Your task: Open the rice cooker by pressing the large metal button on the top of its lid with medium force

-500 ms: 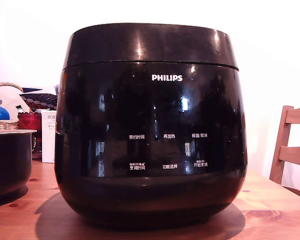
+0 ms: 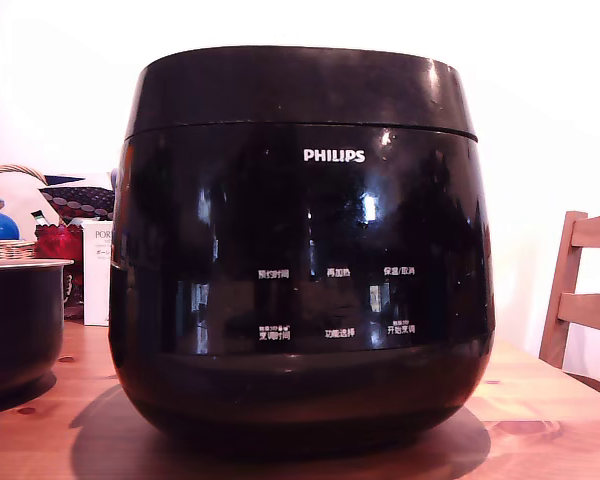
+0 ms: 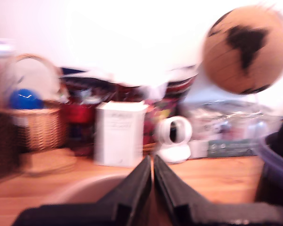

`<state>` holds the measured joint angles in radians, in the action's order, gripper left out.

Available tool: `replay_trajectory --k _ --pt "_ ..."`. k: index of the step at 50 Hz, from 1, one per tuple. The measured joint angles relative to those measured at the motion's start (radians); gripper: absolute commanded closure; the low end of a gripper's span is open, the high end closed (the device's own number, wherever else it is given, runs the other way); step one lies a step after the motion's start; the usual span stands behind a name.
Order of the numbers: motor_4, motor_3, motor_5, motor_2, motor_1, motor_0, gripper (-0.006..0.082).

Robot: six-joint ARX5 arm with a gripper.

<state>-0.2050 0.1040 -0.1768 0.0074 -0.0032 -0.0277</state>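
1. Nothing has moved in the exterior view since the earlier frame: the rice cooker (image 2: 300,250) sits on the counter (image 2: 540,410), its lid (image 2: 300,90) down.
2. In the wrist view, the hand (image 3: 152,170) has its jaws together, probably readied for pressing, and is not above the cooker.

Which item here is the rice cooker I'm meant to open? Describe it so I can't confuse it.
On the wooden table, the rice cooker fills the middle of the exterior view: a large glossy black rounded body, closed lid. Unlike the smaller dark pot at that view's left, it carries a white PHILIPS logo.
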Motion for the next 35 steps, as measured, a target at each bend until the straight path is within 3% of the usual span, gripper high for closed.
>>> replay_trajectory --k 16,35 --pt "-0.183 -0.007 -0.192 0.119 0.0 -0.017 0.0789" --pt "-0.444 -0.134 -0.239 0.344 0.064 -0.124 0.0789"
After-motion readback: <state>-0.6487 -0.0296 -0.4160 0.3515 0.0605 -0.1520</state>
